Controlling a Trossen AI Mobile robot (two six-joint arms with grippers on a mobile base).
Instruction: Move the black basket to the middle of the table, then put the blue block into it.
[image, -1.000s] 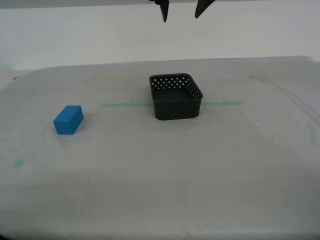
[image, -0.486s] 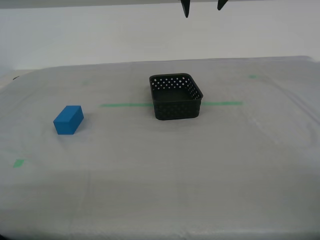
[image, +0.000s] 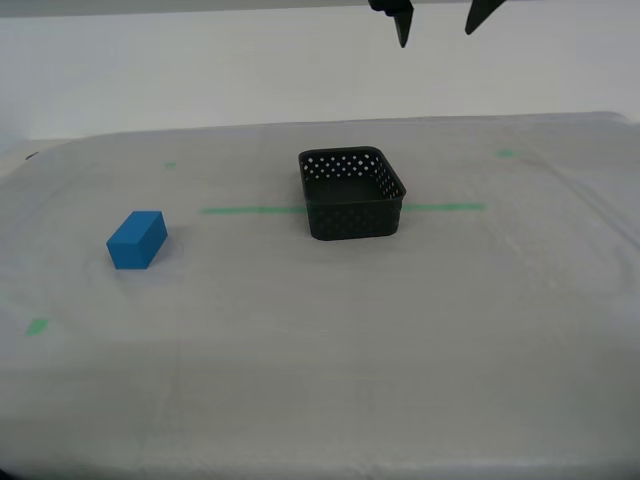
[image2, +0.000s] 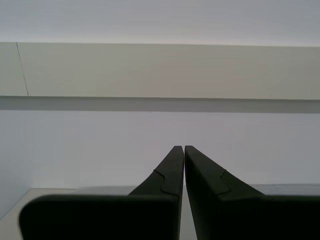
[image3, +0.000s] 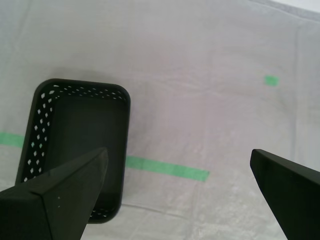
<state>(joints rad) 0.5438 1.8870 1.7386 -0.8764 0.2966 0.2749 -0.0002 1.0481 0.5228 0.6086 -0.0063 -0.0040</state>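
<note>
My first gripper (image3: 177, 175) has two matte black fingers (image3: 60, 192), broad and flat-faced, each tapering to a blunt wedge with clean, straight edges (one carries a couple of tiny pale specks on its face). My second gripper (image2: 184, 148) has the same dull black plastic fingers (image2: 167, 175), slim and pointed, with a small stepped notch cut into each one's outer edge partway down.
</note>
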